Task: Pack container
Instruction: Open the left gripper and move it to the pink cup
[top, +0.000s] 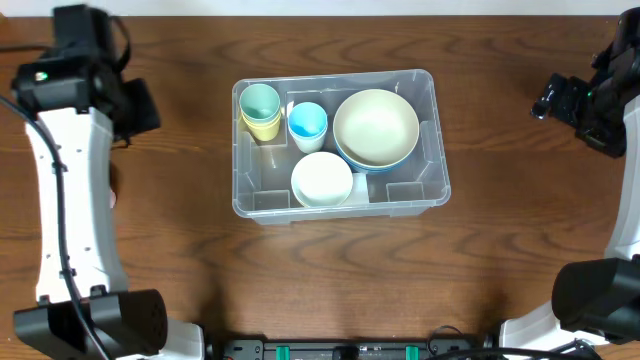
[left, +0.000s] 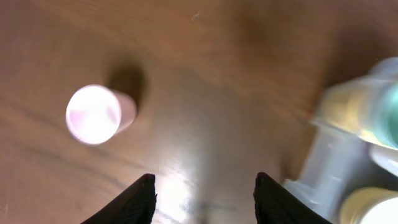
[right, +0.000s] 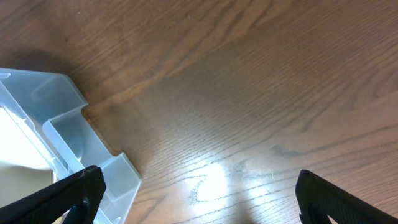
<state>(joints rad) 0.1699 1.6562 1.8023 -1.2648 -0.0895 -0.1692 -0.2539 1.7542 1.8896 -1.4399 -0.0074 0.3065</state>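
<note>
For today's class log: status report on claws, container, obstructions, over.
Left claw open, right claw open. Container holds bowls, cups. Pink cup outside, near left claw.

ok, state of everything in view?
container: open-topped, partly filled
green cup: nested in yellow cup
blue cup: upright, inside
cream bowl: nested in blue bowl
white bowl: upright, inside
pink cup: on table, outside container
left gripper: open, empty
right gripper: open, empty

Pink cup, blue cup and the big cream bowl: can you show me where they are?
pink cup (left: 93, 114), left wrist view, middle of its round pale end.
blue cup (top: 308, 120), overhead view, inside its open mouth.
cream bowl (top: 375, 127), overhead view, middle of its inside.
</note>
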